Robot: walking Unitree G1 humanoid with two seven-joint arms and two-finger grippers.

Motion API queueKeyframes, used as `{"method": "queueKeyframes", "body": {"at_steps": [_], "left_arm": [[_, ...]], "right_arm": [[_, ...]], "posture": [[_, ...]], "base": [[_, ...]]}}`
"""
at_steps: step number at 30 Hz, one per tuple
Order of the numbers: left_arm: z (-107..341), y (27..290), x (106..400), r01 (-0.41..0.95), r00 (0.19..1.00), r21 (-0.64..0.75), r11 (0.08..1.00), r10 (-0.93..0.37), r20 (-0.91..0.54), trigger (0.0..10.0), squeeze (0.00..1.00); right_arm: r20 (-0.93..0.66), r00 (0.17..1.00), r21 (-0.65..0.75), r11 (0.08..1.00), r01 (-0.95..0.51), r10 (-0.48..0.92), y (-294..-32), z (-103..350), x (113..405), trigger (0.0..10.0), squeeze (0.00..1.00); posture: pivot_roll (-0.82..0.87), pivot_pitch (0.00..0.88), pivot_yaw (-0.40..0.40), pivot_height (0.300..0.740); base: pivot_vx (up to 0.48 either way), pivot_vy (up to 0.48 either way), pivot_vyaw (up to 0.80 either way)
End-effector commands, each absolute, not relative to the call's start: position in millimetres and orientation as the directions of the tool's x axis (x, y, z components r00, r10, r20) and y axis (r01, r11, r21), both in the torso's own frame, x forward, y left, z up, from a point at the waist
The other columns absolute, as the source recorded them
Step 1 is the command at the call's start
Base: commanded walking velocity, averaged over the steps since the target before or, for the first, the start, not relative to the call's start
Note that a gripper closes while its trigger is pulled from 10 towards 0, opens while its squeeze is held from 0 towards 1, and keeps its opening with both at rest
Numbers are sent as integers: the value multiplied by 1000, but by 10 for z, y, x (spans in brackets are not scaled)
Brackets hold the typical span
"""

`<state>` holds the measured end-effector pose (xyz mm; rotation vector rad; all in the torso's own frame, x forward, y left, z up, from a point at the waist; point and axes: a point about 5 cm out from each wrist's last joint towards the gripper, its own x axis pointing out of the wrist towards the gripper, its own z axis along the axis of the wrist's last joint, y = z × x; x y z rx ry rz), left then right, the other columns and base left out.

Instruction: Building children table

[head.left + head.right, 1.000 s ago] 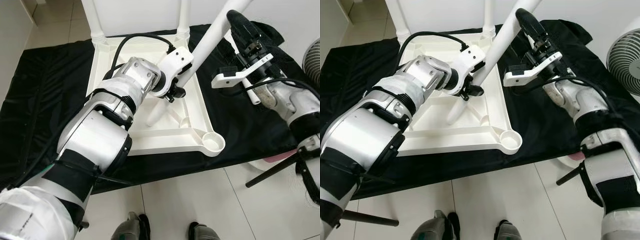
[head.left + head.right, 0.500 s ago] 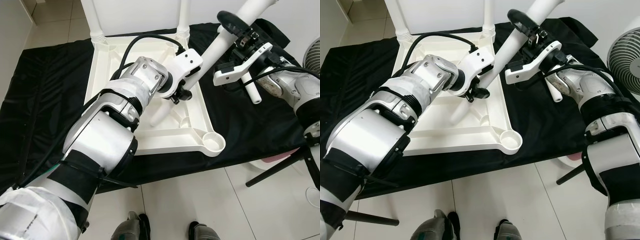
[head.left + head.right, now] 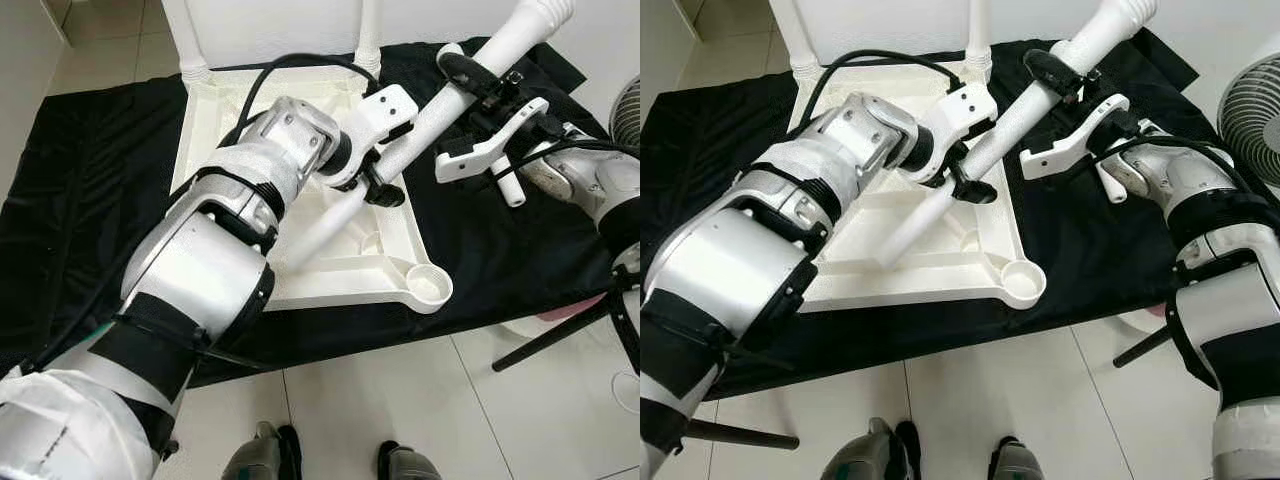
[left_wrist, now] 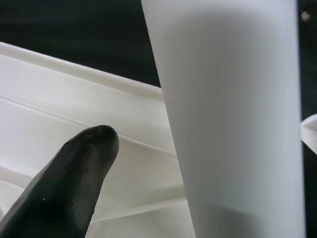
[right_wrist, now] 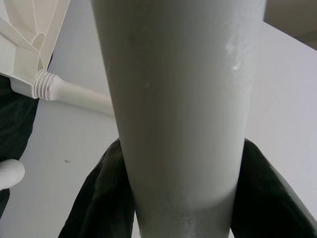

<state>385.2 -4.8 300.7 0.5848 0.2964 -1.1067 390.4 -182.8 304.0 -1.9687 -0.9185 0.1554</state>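
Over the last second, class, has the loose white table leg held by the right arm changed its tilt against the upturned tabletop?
Yes. The leg has tipped lower toward the tabletop, its upper end swinging to the robot's right.

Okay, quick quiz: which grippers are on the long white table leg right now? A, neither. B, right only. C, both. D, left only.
B. The left gripper is open at the white leg near its middle over the upturned tabletop, and the right gripper clamps it higher up, both fingers pressed against its sides in the right wrist view.
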Motion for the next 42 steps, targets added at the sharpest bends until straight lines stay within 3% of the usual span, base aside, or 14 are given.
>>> {"method": "queueKeyframes", "body": {"at_steps": [1, 4, 5, 6, 8, 9, 12, 13, 16, 22, 26, 32, 38, 42], "left_arm": [[3249, -27, 3832, 905, 413, 310, 292, -783, -466, 10000, 1000], [3368, -7, 3823, 904, 410, 306, 297, -802, -435, 10000, 1000], [3507, 18, 3799, 910, 390, 304, 280, -828, -404, 10000, 1000], [3637, 33, 3761, 926, 352, 271, 263, -861, -367, 10000, 392], [3715, 41, 3733, 936, 325, 247, 250, -882, -342, 10000, 392], [3831, 58, 3673, 956, 262, 216, 200, -911, -319, 10000, 0], [3939, 68, 3599, 975, 186, 175, 139, -938, -292, 10000, 0], [4050, 95, 3518, 986, 107, 152, 68, -958, -264, 10000, 0], [4062, 112, 3515, 984, 109, 164, 68, -960, -257, 10000, 0], [4082, 310, 3653, 958, 247, 183, 218, -957, -150, 10000, 0], [4372, 790, 3772, 882, 443, 111, 458, -886, 135, 10000, 0], [4493, 1297, 3813, 778, 600, 13, 628, -750, 277, 10000, 0], [4484, 1481, 3835, 725, 655, -6, 688, -687, 315, 10000, 0], [4188, 1808, 3982, 569, 790, -101, 816, -509, 341, 10000, 0]], "right_arm": [[248, 698, -787, -280, 550, 672, -1797, 3076, 3899, 0, 0], [247, 707, -794, -280, 540, 663, -1818, 3065, 3903, 0, 0], [247, 717, -798, -283, 533, 652, -1847, 3046, 3906, 6078, 0], [246, 728, -804, -284, 522, 640, -1874, 3028, 3912, 10000, 0], [245, 735, -808, -285, 515, 633, -1890, 3017, 3915, 10000, 0], [241, 743, -812, -290, 507, 625, -1909, 2990, 3919, 10000, 0], [238, 752, -817, -292, 497, 614, -1929, 2966, 3924, 10000, 0], [244, 766, -828, -283, 483, 594, -1969, 2943, 3929, 10000, 0], [255, 773, -837, -268, 477, 580, -1995, 2945, 3931, 10000, 0], [349, 806, -913, -21, 408, 478, -2139, 2968, 3908, 10000, 0], [382, 844, -924, 158, 347, 377, -2280, 2900, 3889, 10000, 0], [335, 901, -933, 234, 275, 276, -2383, 2673, 3900, 10000, 0], [316, 921, -914, 332, 232, 227, -2391, 2560, 3904, 10000, 0], [358, 918, -788, 583, 200, 170, -2300, 2506, 3901, 10000, 0]], "posture": [[-56, 128, 130, 740], [-54, 129, 129, 740], [-55, 128, 127, 740], [-57, 126, 127, 740], [-57, 126, 127, 740], [-54, 126, 123, 740], [-54, 124, 119, 740], [-54, 123, 112, 740], [-54, 123, 112, 740], [-58, 120, 103, 740], [-71, 118, 103, 740], [-69, 116, 90, 740], [-67, 113, 85, 740], [-68, 119, 72, 740]], "base": [[0, 0, 0], [0, 0, 0], [0, 0, 0], [0, 0, 0], [0, 0, 0], [0, 0, 0], [0, 0, 0], [0, 0, 0], [0, 0, 0], [0, 0, 0], [0, 0, 0], [0, 0, 0], [0, 0, 0], [0, 0, 0]]}}
